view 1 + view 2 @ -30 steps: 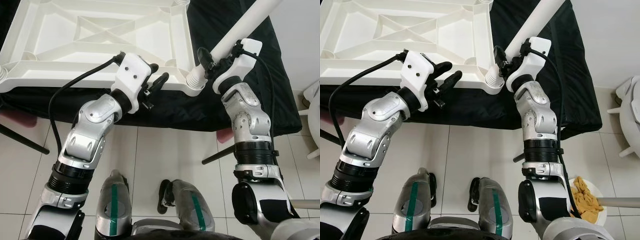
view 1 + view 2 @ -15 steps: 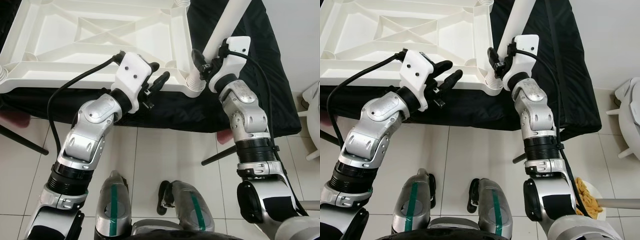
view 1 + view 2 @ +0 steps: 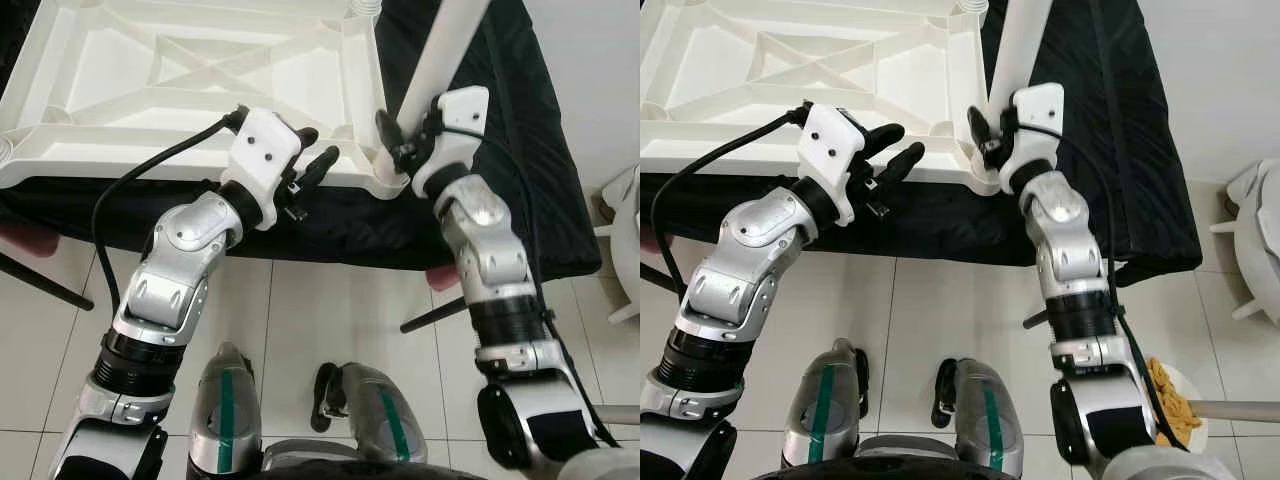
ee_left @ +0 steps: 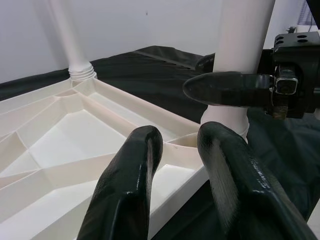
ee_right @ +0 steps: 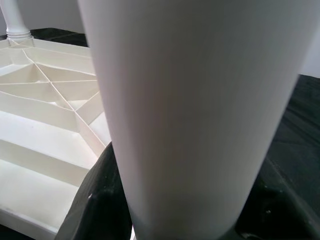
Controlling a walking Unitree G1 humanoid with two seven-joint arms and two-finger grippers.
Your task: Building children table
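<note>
**Left eye view: one leg held at the near right corner of the upturned children's table**

Left eye view, from the left: one white children's table (image 3: 190,90) lies upside down on a black cloth (image 3: 520,130), its ribbed underside up, with crossing ribs in the middle panel. The cloth covers a tabletop whose dark legs reach the tiled floor (image 3: 300,320).

The left gripper (image 3: 315,160) rests at the near edge of the upturned table, right of its middle. Its jaws are narrowly parted and hold nothing; in the left wrist view the two black fingers (image 4: 130,185) reach over the white rim.

To the right, one white table leg (image 3: 440,55) stands nearly upright at the table's near right corner socket (image 3: 392,180). The right gripper (image 3: 400,135) has its jaws clamped around the lower part of this leg, one black finger on its left side. In the right wrist view the leg is seen very close between the fingers.

A second leg (image 4: 70,35) stands in a far corner socket, seen in the left wrist view. That makes two legs visible, one table and two grippers.

On the floor at the near right, a white basin with a yellowish cloth (image 3: 1175,400) shows in the right eye view.

No writing or label can be read.
</note>
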